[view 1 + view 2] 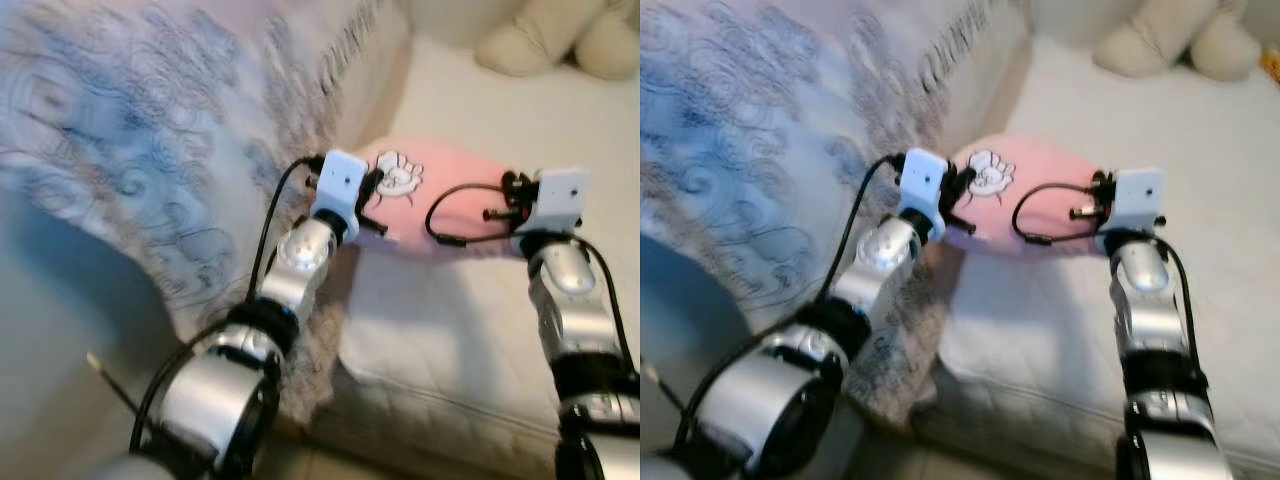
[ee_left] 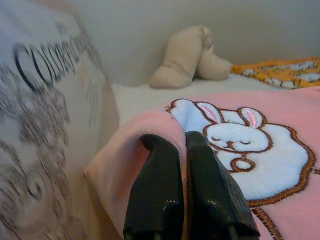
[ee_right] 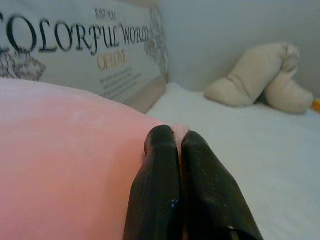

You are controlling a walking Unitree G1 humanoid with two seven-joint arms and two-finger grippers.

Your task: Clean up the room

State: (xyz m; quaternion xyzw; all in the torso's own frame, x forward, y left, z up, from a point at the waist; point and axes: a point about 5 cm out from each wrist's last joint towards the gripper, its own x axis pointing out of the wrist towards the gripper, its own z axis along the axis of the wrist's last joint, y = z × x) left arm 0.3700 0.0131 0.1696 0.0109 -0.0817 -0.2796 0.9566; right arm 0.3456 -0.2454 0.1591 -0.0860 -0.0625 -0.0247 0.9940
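Your pink cushion (image 1: 440,205) is held up between your grippers above the white bed, close against the patterned throw (image 1: 150,130) that drapes over the bed's left side. A white rabbit patch (image 2: 245,150) outlined in brown is stitched on its top, toward the left end.

Both your arms reach forward to it, one at each end. Your left gripper (image 2: 186,145) has its two black fingers pressed together on the cushion's left edge — a fold of pink cloth is pinched between them, just beside the rabbit patch. Your right gripper (image 3: 172,140) does the same at the right end: fingers closed tight with a sliver of pink fabric caught between the tips, the rest of the cushion bulging away to one side of them.

In the head views you see the white camera block (image 1: 340,185) on your left wrist hard against the throw's fringe, and the right wrist's block (image 1: 560,200) over the open bed, black cables looping off each one. The cushion spans the gap between the two wrists. It is lifted off the bed; the picture is soft.

Well beyond it, at the back of the bed, a cream plush toy (image 1: 555,40) lies slumped. The throw's printed lettering (image 3: 75,37) faces the right wrist camera, and an orange-patterned cloth (image 2: 280,72) lies behind the cushion in the left wrist view.
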